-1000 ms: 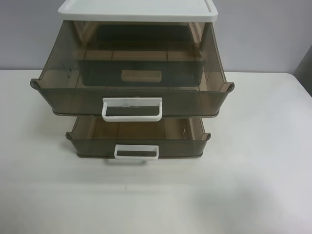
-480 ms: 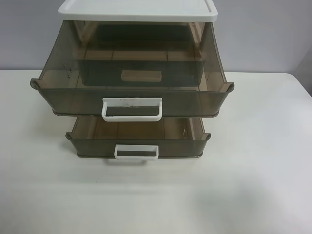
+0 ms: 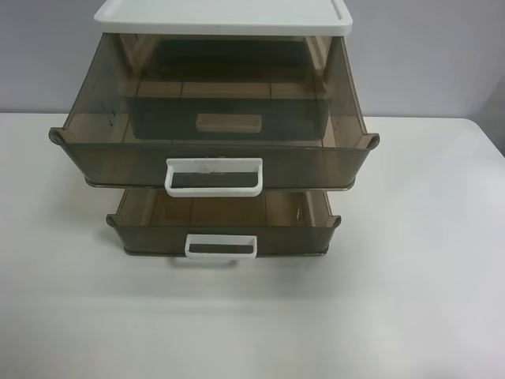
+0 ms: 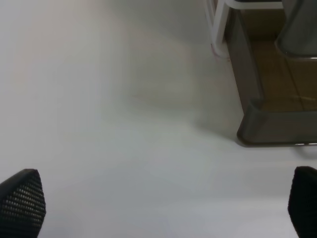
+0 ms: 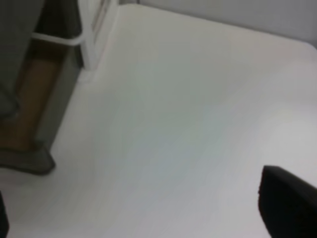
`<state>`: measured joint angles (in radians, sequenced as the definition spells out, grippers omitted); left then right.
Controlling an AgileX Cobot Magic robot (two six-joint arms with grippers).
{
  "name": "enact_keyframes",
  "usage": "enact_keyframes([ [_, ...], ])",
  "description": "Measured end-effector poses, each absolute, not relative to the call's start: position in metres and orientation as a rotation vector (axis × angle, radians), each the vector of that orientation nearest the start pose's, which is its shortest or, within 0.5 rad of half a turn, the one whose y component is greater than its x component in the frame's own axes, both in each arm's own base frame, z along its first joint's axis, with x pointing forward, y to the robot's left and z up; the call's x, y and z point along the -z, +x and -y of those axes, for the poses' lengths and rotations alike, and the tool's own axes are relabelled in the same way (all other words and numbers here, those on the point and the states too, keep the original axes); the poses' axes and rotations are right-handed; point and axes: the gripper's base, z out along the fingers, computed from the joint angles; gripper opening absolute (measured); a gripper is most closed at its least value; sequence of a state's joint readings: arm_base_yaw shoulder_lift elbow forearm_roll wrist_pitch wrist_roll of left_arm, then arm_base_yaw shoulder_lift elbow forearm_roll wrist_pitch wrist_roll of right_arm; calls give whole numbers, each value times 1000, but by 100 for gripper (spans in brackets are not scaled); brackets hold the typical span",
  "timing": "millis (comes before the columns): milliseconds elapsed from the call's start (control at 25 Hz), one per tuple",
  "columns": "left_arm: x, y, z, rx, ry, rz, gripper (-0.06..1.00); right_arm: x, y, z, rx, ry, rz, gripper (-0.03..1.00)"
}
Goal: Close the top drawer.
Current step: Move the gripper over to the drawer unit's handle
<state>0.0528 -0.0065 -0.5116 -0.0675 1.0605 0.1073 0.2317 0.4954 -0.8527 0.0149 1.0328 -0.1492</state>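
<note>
The top drawer (image 3: 102, 154) is smoky-brown and translucent and stands pulled far out of the white-topped cabinet (image 3: 221, 17). Its wide white loop handle (image 3: 213, 176), with faint dark scuffs, faces the camera. No arm shows in the exterior high view. In the left wrist view, my left gripper (image 4: 162, 198) is open and empty over the table, beside the cabinet; the drawer's corner (image 4: 299, 29) shows at the edge. In the right wrist view, my right gripper (image 5: 143, 210) is open and empty on the cabinet's other side; the drawer (image 5: 15, 49) shows blurred.
A shallower smoky drawer (image 3: 150, 237) below is also pulled out, with a narrower white handle (image 3: 221, 246); its corners show in the left wrist view (image 4: 262, 124) and the right wrist view (image 5: 29, 158). The cabinet stands on a white table (image 3: 426, 276) by a grey wall.
</note>
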Motion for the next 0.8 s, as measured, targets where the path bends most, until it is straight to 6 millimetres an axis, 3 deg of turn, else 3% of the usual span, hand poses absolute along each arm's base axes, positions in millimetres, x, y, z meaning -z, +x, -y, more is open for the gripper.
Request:
enact_keyframes([
  [160,-281,-7,6,-21,59,-2023,99,-394,104,-45,-132,-631,-2131,99],
  [400,-281,-7,6,-21,59,-2023,99,-409,146,-128,-141,-1038,-2097,99],
  [560,-281,-7,6,-21,59,-2023,99,-403,148,-194,-136,-1253,-2062,99],
  [800,-281,-7,6,-21,59,-2023,99,-385,121,-272,-178,-1516,-1995,99],
])
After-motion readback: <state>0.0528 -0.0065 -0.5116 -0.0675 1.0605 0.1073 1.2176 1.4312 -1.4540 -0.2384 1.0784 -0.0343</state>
